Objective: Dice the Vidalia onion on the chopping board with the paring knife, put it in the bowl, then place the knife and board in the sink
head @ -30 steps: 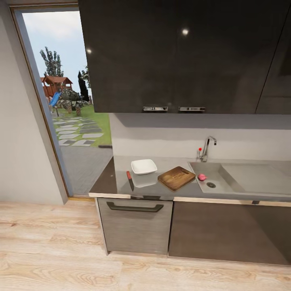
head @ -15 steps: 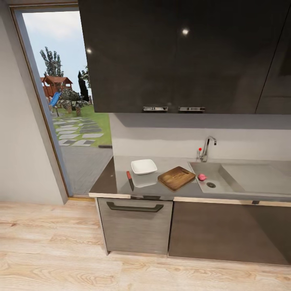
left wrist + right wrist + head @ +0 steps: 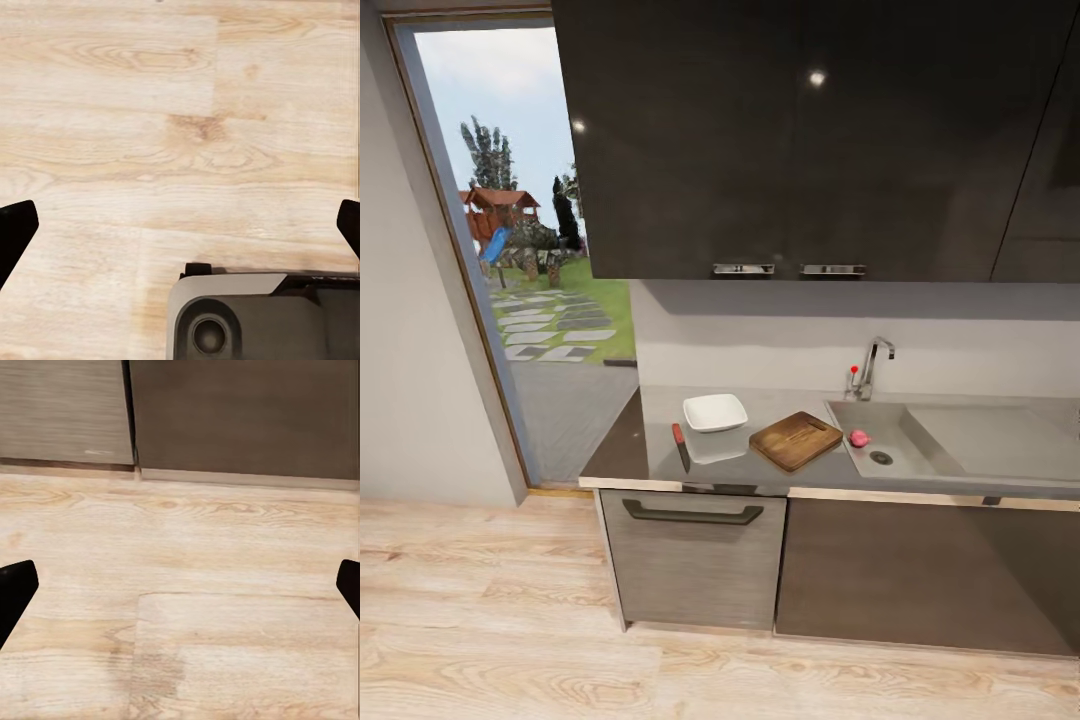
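From the head view, the long smooth grey countertop [image 3: 660,455] runs above dark cabinet fronts, one with a black bar handle [image 3: 692,513]. The shallow white squarish bowl [image 3: 715,412] sits on the worktop. At its 8 o'clock, near but apart, lies the small paring knife with a red handle and dark blade [image 3: 681,446], handle toward the wall and tip toward the counter's front edge. At the bowl's 4 o'clock lies the dark brown wooden chopping board with rounded corners [image 3: 796,440], turned at an angle, its right corner just beside the basin's rim.

The rectangular stainless-steel sink [image 3: 905,455] lies at the board's 3 o'clock. Inside it, near the left wall, rests the small pinkish-red Vidalia onion [image 3: 858,438], with the round dark drain [image 3: 881,458] at its 4 o'clock. The angular chrome tap [image 3: 874,365] stands at the basin's back edge. Glossy dark wall cabinets [image 3: 810,140] hang overhead, and a doorway [image 3: 520,250] at 9 o'clock opens onto a garden.

In the left wrist view, the left gripper [image 3: 180,225] hangs over the light wood-plank floor [image 3: 150,112] with its dark fingertips [image 3: 15,229] spread wide, holding nothing; a grey part of the robot shows beneath. In the right wrist view, the right gripper [image 3: 180,589] is likewise spread wide and empty above the planks, facing the cabinet bases [image 3: 240,416].
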Tool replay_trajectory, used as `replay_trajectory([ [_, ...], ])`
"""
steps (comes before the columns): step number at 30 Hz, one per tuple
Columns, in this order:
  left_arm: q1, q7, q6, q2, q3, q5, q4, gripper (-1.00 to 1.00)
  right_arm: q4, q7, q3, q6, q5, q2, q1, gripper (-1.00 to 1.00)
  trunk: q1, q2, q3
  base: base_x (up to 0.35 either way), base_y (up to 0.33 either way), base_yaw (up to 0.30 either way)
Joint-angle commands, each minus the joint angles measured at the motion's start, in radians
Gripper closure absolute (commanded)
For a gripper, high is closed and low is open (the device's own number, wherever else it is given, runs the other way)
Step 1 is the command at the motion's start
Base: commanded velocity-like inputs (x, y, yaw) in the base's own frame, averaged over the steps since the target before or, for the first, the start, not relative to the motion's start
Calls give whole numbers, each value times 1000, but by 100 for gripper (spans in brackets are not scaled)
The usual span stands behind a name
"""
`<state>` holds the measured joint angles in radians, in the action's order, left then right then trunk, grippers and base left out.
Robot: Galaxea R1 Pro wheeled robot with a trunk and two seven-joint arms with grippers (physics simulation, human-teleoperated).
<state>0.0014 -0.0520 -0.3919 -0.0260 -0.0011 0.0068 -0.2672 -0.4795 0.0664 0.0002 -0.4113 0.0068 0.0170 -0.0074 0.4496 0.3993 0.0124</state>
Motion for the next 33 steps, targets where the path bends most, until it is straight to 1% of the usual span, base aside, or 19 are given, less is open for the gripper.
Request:
replay_trajectory([
  [1, 0, -3, -2, 0, -1, 0, 0, -100, 1, 3, 1, -3, 1, 0, 0, -100, 0, 1, 0, 0, -273, 0],
  [28, 0, -3, -1, 0, 0, -1, 0, -100, 1, 3, 0, -3, -1, 0, 0, -100, 0, 1, 0, 0, -316, -1],
  [33, 0, -3, -1, 0, 0, -1, 0, -100, 1, 3, 0, -2, -1, 0, 0, -100, 0, 1, 1, 0, -319, -127],
])
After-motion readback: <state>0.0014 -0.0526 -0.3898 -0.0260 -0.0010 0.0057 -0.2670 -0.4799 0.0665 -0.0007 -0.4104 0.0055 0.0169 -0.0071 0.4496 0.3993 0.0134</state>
